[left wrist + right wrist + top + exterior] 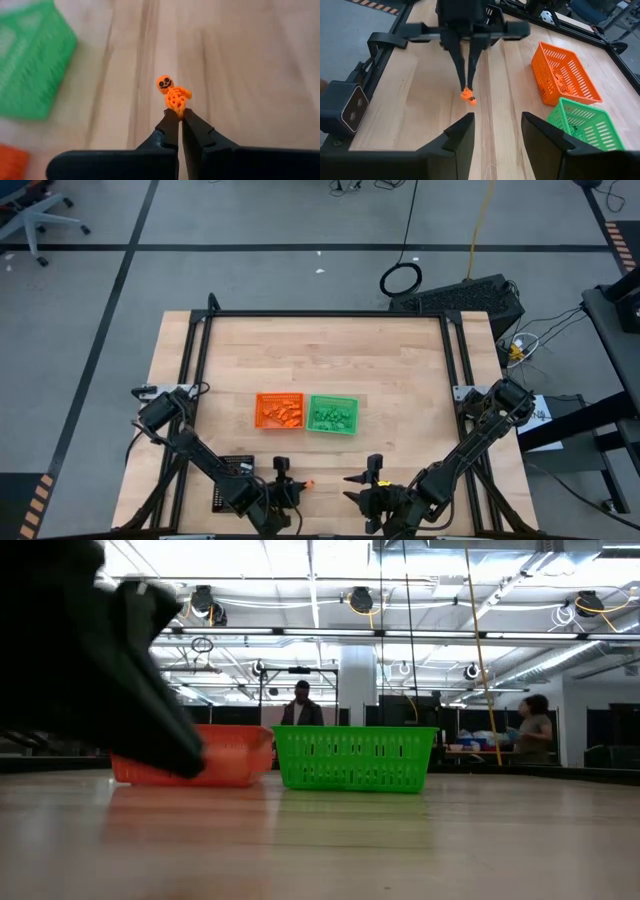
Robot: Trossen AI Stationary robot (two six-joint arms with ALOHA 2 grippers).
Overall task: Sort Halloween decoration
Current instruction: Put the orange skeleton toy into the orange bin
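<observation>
One orange skeleton trinket (172,94) pinched at its lower end by left gripper (179,116) near table (400,380) front edge, right gripper (497,125) spread and idle alongside; probably mid-pick, next likely needing lift and carry to orange tray (279,411).

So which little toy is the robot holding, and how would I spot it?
Find the orange tray and green tray mid-table, then look toward the near edge, where the left gripper is pinched shut. At its tips is a tiny orange skeleton with a round grinning head, the only trinket outside the trays.
</observation>
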